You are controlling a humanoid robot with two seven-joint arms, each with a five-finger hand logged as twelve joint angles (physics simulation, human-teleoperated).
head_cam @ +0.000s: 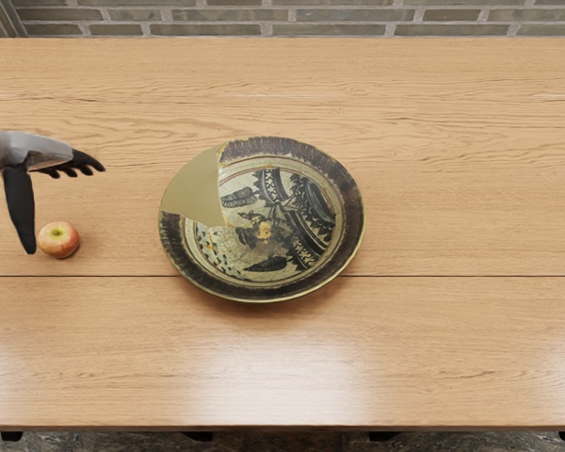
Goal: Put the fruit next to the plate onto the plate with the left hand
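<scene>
While left robot hand (42,165) hovers near apple (58,239) w/ fingers (75,166) spread, wood table (433,330) fronts brick wall (311,19).

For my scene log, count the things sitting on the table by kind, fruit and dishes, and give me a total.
Apple: 1
Plate: 1
Total: 2

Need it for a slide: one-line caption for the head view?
Left hand, fingers spread, beside the apple on the table, left of the patterned plate; apple not yet grasped.
</scene>
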